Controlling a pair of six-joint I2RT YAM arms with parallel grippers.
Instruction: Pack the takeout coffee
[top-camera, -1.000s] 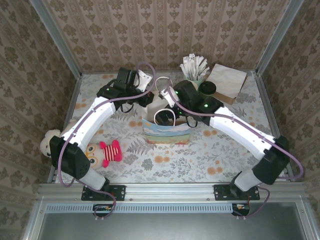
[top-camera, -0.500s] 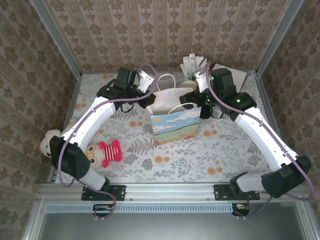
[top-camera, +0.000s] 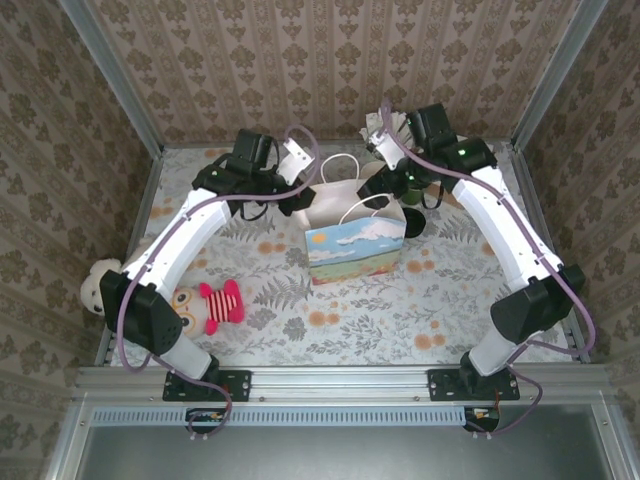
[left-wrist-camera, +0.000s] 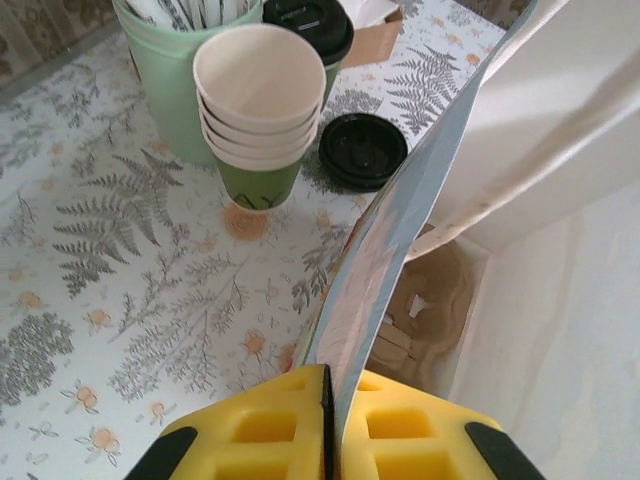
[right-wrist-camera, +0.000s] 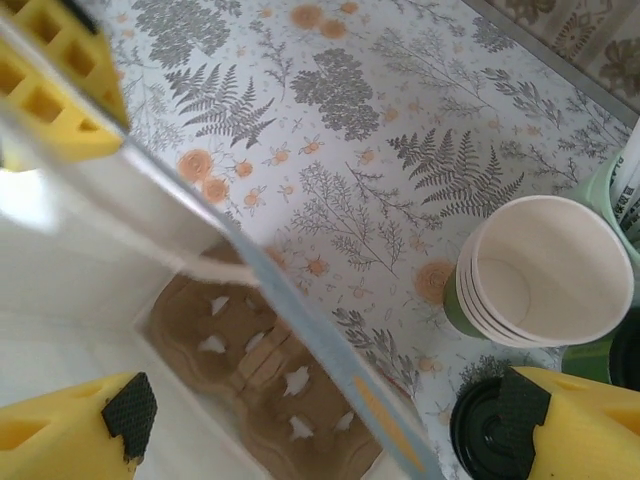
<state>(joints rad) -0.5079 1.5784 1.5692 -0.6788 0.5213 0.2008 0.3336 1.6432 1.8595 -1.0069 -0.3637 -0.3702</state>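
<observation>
- Flowery, ferny tablecloth (top-camera: 400, 320) boxed in by brown patterned wallpaper (top-camera: 330, 70) on three sides, with slanted metal posts (top-camera: 115, 75) at the back corners.
- The gift bag (top-camera: 355, 250) stands upright mid-table with its mouth open. The print is blue sky, clouds and fields, with no words I can make out.
- The most bare cloth is on the near side of the bag. To its left there's an open stretch, then a striped soft toy (top-camera: 215, 303) and a white bear (top-camera: 95, 285) at the table edge.
- It's cramped behind the bag on the right: a stack of lidless cups (left-wrist-camera: 262, 110), a loose black lid (left-wrist-camera: 363, 150), a pale green cup of wrapped sticks (left-wrist-camera: 170, 80) and a cardboard box (left-wrist-camera: 375, 35), all close together.
- The takeout coffee (left-wrist-camera: 310, 20) sits just behind the stack, right beside the cup of sticks and well outside the bag.
- The bottom cup of the stack has a dark mark, too small to read.
- The left gripper (left-wrist-camera: 328, 385) is pinching the bag's top rim, yellow pads pressed on either side of the paper.
- The right gripper (right-wrist-camera: 325, 405) is spread wide over the bag's far rim, one finger above the inside and one outside near the loose lid.
- A brown cardboard cup carrier (right-wrist-camera: 260, 370) lies flat on the bag's floor.
</observation>
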